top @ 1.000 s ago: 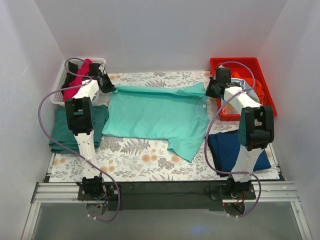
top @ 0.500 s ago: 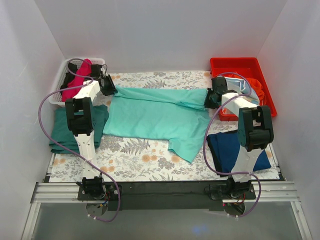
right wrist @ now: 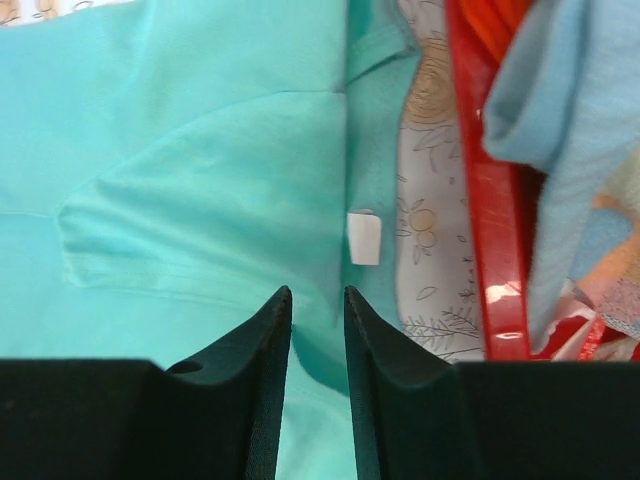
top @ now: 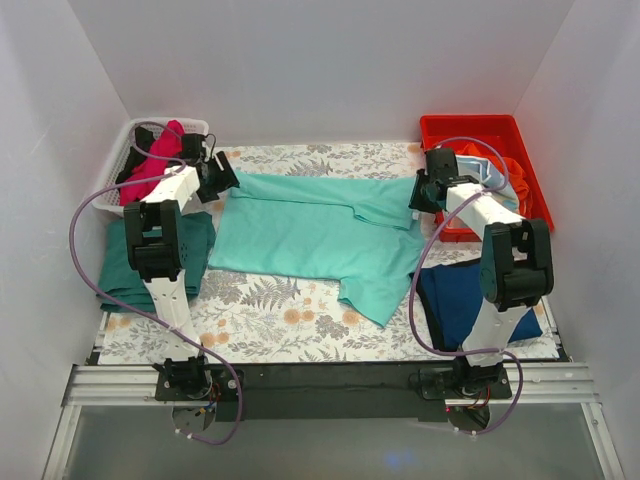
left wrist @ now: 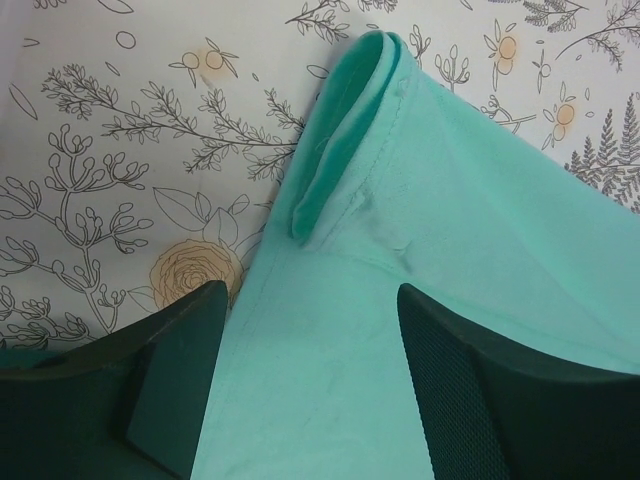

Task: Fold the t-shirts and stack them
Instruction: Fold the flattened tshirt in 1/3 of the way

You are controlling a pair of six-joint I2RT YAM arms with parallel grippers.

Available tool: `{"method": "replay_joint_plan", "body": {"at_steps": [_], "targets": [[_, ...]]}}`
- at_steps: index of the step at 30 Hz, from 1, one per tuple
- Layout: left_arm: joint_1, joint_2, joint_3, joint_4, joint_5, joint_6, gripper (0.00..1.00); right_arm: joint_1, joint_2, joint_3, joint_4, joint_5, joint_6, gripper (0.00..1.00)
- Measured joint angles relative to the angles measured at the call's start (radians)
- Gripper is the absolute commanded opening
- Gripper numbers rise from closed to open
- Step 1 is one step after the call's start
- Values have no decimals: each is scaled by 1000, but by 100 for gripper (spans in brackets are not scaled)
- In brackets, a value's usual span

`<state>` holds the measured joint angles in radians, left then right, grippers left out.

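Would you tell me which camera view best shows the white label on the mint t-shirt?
The right wrist view: the white label shows plainly on the mint t-shirt. From the top it is too small to find; the left wrist shows only a folded corner.

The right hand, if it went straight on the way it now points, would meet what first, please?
Most likely the mint t-shirt: the right hand points at its cloth just beside the white label. The red bin lies off to the side. How far off the cloth is, I cannot tell.
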<state>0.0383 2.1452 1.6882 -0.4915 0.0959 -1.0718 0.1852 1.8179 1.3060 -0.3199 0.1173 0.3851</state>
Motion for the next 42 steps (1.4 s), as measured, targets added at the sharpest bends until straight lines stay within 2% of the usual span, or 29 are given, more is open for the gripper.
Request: {"method": "replay_joint_plan", "body": {"at_steps": [5, 9, 19, 35, 42], "targets": [[7, 1, 8, 2, 34, -18, 65, 42, 48, 87, -8, -28, -10, 34], [22, 27, 62, 7, 90, -29, 61, 78, 142, 192, -4, -65, -21, 34], [14, 105, 165, 28, 161, -25, 60, 142, 354, 381, -31, -140, -38, 32], [-15, 118, 159, 22, 181, -24, 60, 223, 392, 377, -63, -201, -68, 30], [-23, 118, 133, 16, 138, -21, 60, 228, 369, 330, -35, -222, -82, 29]]}}
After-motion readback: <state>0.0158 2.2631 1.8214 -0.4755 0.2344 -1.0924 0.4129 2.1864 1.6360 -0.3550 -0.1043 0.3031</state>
